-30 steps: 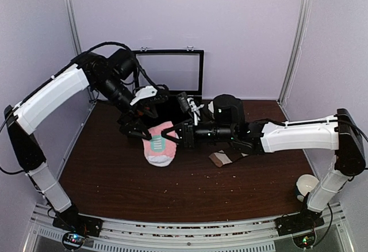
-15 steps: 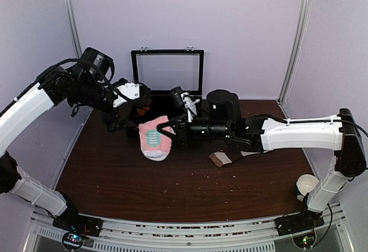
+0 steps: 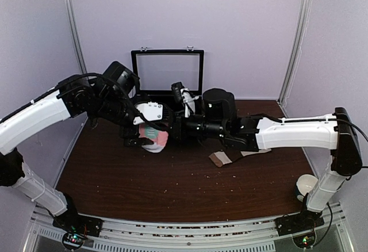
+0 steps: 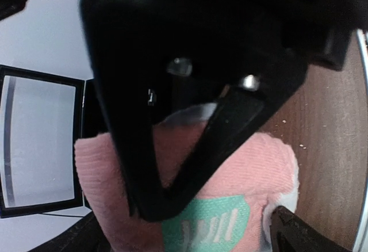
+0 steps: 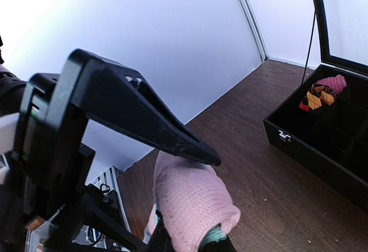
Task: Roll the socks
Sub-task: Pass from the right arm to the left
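Note:
The pink sock (image 3: 155, 137) with its mint patch (image 4: 210, 224) is bunched into a short roll, lifted a little off the dark table (image 3: 172, 183). My right gripper (image 3: 168, 130) is shut on the pink sock (image 5: 192, 197) from the right, and the roll hangs between its fingers (image 5: 172, 131). My left gripper (image 3: 141, 137) stands wide open on the sock's left side. Its tips straddle the pink sock (image 4: 259, 165) in the left wrist view, where the right gripper's black fingers (image 4: 230, 125) form a V across the fabric. A short beige sock (image 3: 221, 159) lies under the right forearm, partly shadowed.
A black case (image 5: 322, 148) with its lid (image 3: 167, 71) raised stands at the back, just behind both grippers. A dark red and orange sock bundle (image 5: 321, 94) sits in one compartment. A white cup (image 3: 307, 184) stands near the right arm's base.
My right gripper carried the pink sock left and slightly back, and the sock now looks shorter and more bunched. My open left gripper swung away, then came in around the sock's left side.

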You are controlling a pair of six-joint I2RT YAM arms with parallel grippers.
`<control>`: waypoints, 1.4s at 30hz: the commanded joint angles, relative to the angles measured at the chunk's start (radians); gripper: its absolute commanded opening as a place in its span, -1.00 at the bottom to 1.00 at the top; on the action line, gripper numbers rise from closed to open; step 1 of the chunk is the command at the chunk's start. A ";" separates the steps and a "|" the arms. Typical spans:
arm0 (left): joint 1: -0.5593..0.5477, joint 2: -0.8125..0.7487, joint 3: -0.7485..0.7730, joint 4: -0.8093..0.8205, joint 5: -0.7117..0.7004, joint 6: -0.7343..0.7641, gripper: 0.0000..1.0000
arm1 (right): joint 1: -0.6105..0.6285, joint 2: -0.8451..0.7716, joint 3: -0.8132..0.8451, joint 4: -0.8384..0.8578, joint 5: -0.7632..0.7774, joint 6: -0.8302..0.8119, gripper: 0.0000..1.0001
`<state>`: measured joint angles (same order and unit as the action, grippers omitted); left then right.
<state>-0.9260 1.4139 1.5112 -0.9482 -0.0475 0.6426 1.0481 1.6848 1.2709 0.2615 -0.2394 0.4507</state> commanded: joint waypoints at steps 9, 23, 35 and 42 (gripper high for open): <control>-0.025 -0.007 -0.210 0.514 -0.450 0.220 0.84 | -0.011 0.073 0.029 0.200 -0.066 0.380 -1.00; -0.036 0.023 -0.174 0.465 -0.412 0.281 -0.07 | -0.058 0.117 0.071 0.307 -0.186 0.574 -1.00; 0.024 0.054 0.037 0.151 -0.129 0.092 -1.00 | -0.101 0.106 -0.013 0.500 -0.327 0.626 1.00; 0.070 0.092 0.237 -0.114 0.193 -0.060 -1.00 | -0.096 -0.072 -0.103 0.218 -0.242 0.205 1.00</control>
<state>-0.8742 1.4811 1.6463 -0.9112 -0.0944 0.6956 0.9333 1.7439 1.2289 0.5850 -0.4835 0.9337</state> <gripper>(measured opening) 0.115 0.997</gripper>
